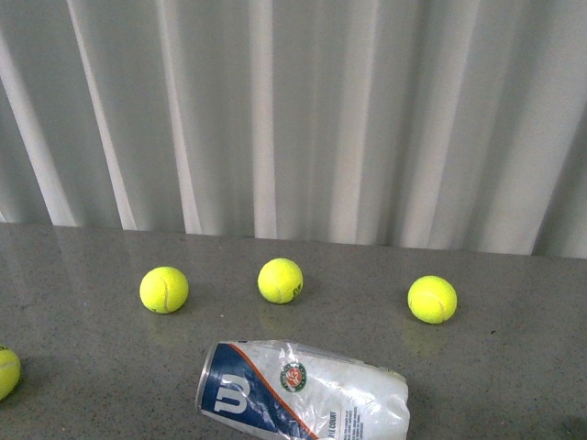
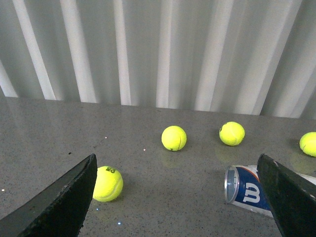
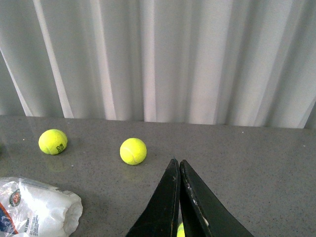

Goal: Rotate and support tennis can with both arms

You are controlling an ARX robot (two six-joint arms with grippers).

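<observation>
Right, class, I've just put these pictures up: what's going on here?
Nothing is being handled at this moment. The tennis can lies on its side on the grey table, metal rim towards the robot's left, with five tennis balls loose around it. The left gripper hangs open above the table, with the can off to one side of it. The right gripper is shut and holds nothing visible. Neither touches the can, so rotating it has not begun.

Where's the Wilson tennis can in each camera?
Front view: clear plastic tennis can with navy-and-white label lies on its side, bottom centre.
Left wrist view: can at picture's lower right, partly hidden.
Right wrist view: can at picture's bottom-left corner, crumpled end only.
Shared landmark: yellow-green tennis ball with dark print beyond it.
</observation>
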